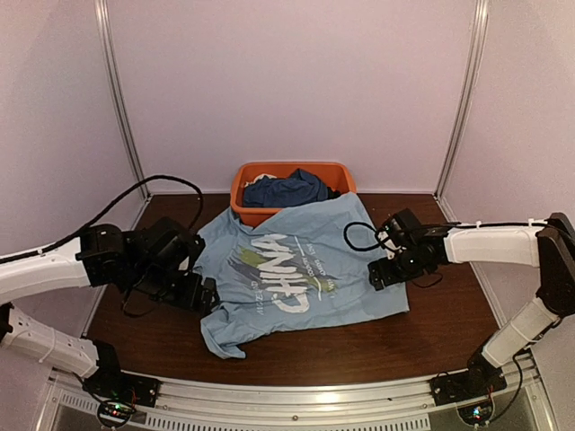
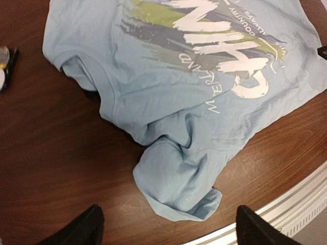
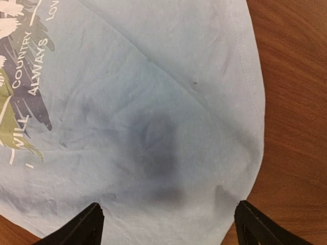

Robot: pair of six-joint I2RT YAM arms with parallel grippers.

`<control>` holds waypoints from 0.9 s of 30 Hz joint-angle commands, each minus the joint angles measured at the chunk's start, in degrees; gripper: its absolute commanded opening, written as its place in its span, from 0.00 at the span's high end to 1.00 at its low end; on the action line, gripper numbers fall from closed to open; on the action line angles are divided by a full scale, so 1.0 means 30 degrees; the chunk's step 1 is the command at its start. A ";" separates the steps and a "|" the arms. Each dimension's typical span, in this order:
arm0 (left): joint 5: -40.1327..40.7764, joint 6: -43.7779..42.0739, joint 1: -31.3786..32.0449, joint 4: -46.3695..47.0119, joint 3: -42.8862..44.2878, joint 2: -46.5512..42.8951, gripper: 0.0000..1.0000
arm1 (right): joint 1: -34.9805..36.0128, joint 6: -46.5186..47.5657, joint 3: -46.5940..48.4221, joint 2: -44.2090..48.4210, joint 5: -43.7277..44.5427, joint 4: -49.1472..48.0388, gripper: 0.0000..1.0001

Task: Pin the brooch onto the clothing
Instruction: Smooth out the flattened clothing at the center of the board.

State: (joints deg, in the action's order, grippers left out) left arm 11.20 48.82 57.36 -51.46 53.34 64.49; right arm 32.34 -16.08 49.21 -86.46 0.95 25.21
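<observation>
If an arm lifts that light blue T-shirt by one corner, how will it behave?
Probably floppy: the T-shirt lies creased, one corner bunched up. It would likely drape and drag rather than lift flat. Its far edge leans on the orange bin, so it may catch there.

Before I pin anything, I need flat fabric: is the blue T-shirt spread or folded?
The T-shirt is mostly spread, print up; its near sleeve is crumpled and its far edge rides up the orange bin.
</observation>
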 commanded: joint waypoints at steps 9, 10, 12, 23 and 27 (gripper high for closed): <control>0.1457 -0.8569 -0.2626 -0.0715 0.4353 0.4963 0.02 | 0.0169 0.6781 0.4535 0.0188 0.3600 0.4067 0.07; 0.1928 -0.9029 -0.2627 -0.1328 0.4996 0.5542 0.02 | 0.0173 0.7718 0.4480 0.0194 0.3502 0.3900 0.07; 0.2648 -1.0016 -0.2627 -0.1706 0.5748 0.6326 0.02 | 0.0158 0.8958 0.4275 0.0081 0.3216 0.3352 0.08; 0.1856 -1.3191 -0.2605 -0.0253 0.6487 0.9921 0.04 | 0.0161 1.1901 0.5046 -0.2209 0.1856 0.2759 0.08; 0.0161 -1.3383 -0.2450 0.1084 0.5253 0.9766 0.05 | 0.0178 1.2337 0.5131 -0.2980 0.1296 0.3027 0.09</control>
State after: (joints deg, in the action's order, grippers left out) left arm 16.64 11.53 49.58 -52.66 71.92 94.50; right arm 32.47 18.15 62.89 -93.84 6.81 33.89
